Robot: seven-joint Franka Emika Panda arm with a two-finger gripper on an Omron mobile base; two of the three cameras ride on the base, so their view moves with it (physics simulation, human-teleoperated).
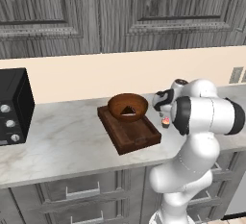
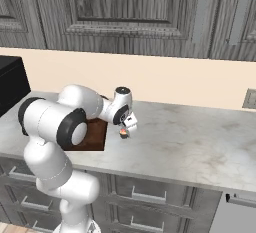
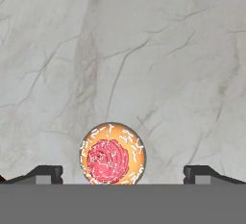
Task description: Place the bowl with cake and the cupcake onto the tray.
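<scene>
On the bench [image 1: 62,141], a pale marbled top running along the wall, you see the task's things grouped toward the right of the left base view, with a black microwave [image 1: 12,105] standing at the left end against the wall. Your arm [image 1: 197,122] rises in front of the bench and bends forward over its front edge.

Next in size, the tray [image 1: 137,136] lies flat near the middle of the bench, turned at an angle to the front edge, one short end toward the wall and the other toward the front. Resting on the tray's far end is the bowl [image 1: 127,104], upright, with the dark cake slice [image 1: 128,111] inside it. The tray's near half is bare wood.

Your gripper [image 3: 123,175] hangs above the bench just right of the tray, pointing down. Its jaws stand wide apart, one fingertip [image 3: 45,174] at each side of the hand view, holding nothing.

Smallest, the cupcake [image 3: 112,154] stands upright on the bare bench between the two fingertips, nearer the left one in the hand view, touching neither. In the left base view, the cupcake [image 1: 166,121] sits just beside the tray's right long side, off the tray; from the right base view you see the cupcake [image 2: 123,133] directly beneath the hand.
</scene>
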